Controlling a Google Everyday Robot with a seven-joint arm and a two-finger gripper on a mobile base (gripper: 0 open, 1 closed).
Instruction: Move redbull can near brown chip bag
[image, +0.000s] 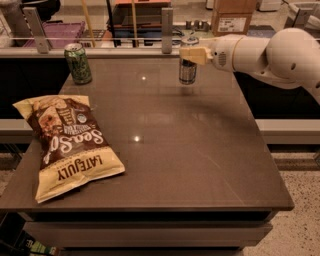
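The redbull can (187, 71), slim with a silver top, is upright at the far middle of the table. My gripper (191, 53) reaches in from the right, and its tan fingers (194, 54) are shut around the can's upper part. The can's base is at or just above the tabletop; I cannot tell which. The brown chip bag (67, 145) lies flat at the near left, dark brown in the middle with tan ends and "LATE JULY" lettering. It is far from the can, to the can's left and nearer the front.
A wider green can (78, 63) stands at the far left corner of the brown table (200, 165). A rail with posts (167, 22) runs behind the table's far edge. My white arm (280, 55) overhangs the table's right far corner.
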